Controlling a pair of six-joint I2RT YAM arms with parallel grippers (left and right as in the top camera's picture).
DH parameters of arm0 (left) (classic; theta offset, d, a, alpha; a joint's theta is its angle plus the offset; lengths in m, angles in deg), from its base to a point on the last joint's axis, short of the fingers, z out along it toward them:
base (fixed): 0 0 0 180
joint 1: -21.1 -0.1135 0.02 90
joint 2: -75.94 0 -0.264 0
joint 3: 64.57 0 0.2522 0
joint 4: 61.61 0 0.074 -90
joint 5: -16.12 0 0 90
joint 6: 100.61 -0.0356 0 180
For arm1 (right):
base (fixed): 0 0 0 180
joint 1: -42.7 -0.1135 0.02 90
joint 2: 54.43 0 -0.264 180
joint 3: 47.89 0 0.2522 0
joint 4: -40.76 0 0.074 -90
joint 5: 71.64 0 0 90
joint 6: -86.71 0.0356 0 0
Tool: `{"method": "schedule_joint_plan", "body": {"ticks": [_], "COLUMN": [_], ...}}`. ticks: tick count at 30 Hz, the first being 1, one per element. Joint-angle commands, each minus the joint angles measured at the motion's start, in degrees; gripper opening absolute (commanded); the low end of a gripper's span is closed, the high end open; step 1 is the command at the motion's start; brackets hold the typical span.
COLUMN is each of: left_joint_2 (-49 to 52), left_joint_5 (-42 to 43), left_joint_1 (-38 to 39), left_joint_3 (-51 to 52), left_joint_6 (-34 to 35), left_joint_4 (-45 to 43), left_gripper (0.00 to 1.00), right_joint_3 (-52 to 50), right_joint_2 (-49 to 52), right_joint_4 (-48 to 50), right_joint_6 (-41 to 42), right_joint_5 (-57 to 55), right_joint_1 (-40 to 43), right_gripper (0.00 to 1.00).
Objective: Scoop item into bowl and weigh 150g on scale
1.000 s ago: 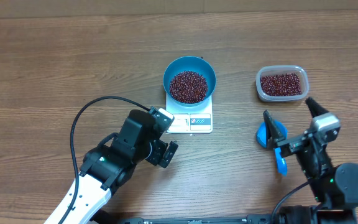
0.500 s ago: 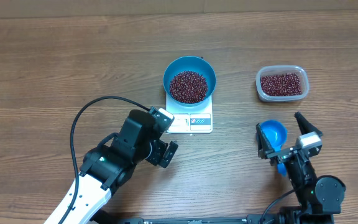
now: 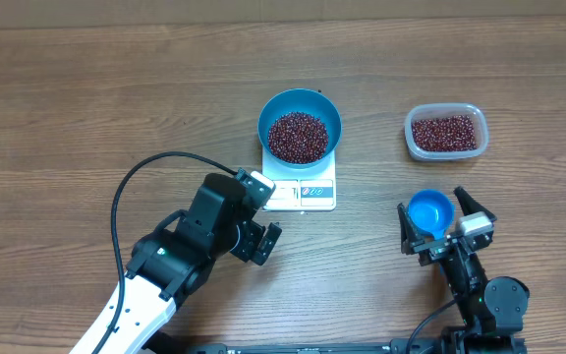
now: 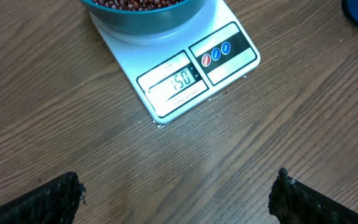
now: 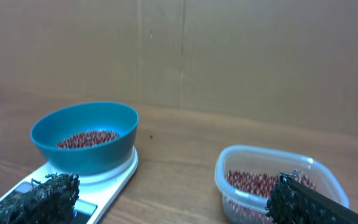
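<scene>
Brown wood-grain covers the desk (image 3: 86, 88), and the right wrist view shows a plain tan panelled wall (image 5: 241, 56) behind its far edge. Near the middle of the desk stands the white scale (image 3: 303, 194), and the bright blue bowl (image 3: 303, 97) sits upright on its platform, holding a loose heap of dark red-brown beans (image 3: 298, 136). In the left wrist view the display (image 4: 174, 82) on the scale's front strip seems to read 150, with the blue-marked label just beside it. To the right of the scale and well apart from it, a clear tub (image 3: 410, 133) holds more of the same beans. Nearer the front edge, below the tub, a small blue scoop (image 3: 429, 209) lies with its cup facing up and nothing visible inside it. The left end effector (image 4: 178, 196) hangs just in front of the scale with its fingers spread wide and only bare wood between them. The right end effector (image 5: 176, 196) is spread wide too and grips nothing. From overhead the scoop's cup shows between its two fingers, but whether they touch it cannot be told, and the scoop's handle is hidden beneath the arm. A black cable (image 3: 131, 187) loops over the left arm.
</scene>
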Motion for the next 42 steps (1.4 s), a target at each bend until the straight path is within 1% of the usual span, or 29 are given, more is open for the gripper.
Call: {"method": "schedule_joint_plan", "body": {"ticks": [1, 33, 42], "left_joint_2": [0.4, 0.4, -0.9], "left_joint_5": [-0.4, -0.4, -1.2], "left_joint_1": [0.3, 0.3, -0.4], "left_joint_3": [0.1, 0.1, 0.1], "left_joint_6": [-0.7, -0.7, -0.7], "left_joint_4": [0.0, 0.0, 4.6], "left_gripper": [1.0, 0.99, 1.0], "right_joint_3": [-0.6, -0.6, -0.6], "right_joint_2": [-2.0, -1.9, -1.9], "right_joint_4": [-1.4, -1.3, -1.3], "right_joint_6": [0.6, 0.6, 0.6], "right_joint_5": [-0.3, -0.2, -0.2], "right_joint_1": [-0.2, -0.2, -0.2], "right_gripper": [1.0, 1.0, 1.0]}}
